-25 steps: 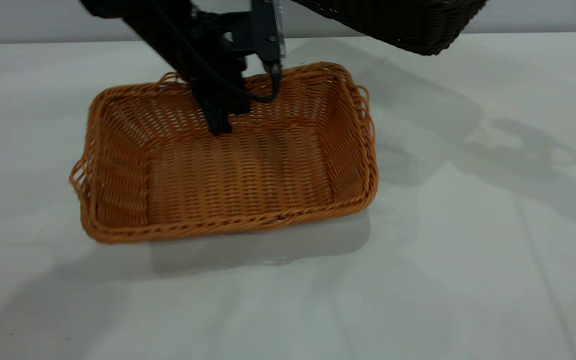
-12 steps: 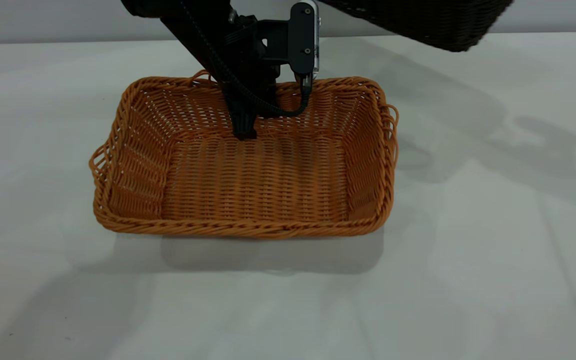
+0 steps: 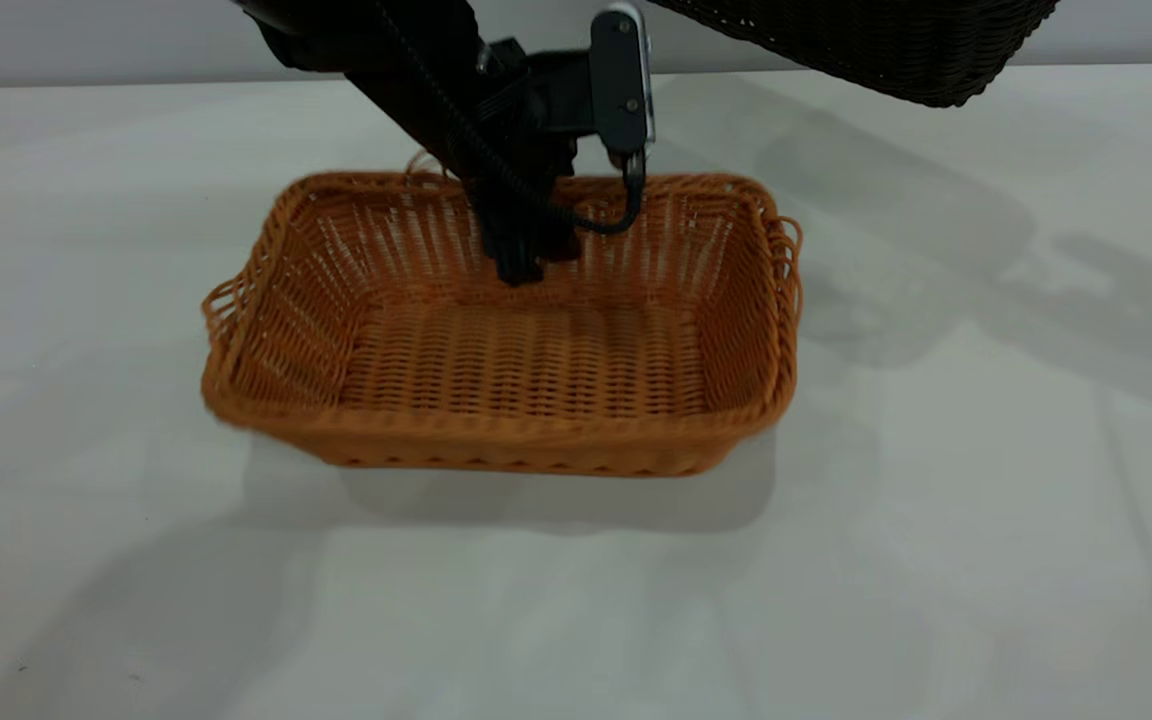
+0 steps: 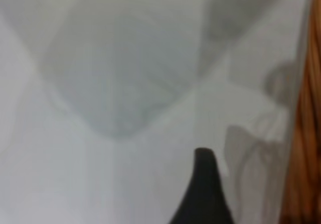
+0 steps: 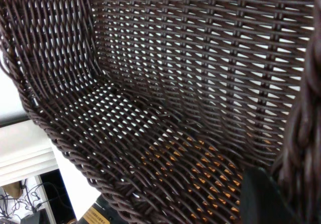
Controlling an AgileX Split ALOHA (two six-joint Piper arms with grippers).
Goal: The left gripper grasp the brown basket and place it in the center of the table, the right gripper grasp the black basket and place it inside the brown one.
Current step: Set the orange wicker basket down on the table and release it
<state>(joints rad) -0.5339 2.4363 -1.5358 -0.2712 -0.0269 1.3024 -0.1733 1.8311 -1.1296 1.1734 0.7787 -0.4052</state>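
The orange wicker basket (image 3: 526, 340) was pinched at its far wall by the left tool (image 3: 519, 262); it should be lowered flat mid-desk (image 3: 936, 560) before release.

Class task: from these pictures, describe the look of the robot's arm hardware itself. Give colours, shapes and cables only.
The left pincer is matt black, ending in slim dark fingers. Beside it sits a flat black box with a silver edge, and a curled black cable loops from it. Of the right pincer only a dark, blunt black piece shows in the right wrist view.
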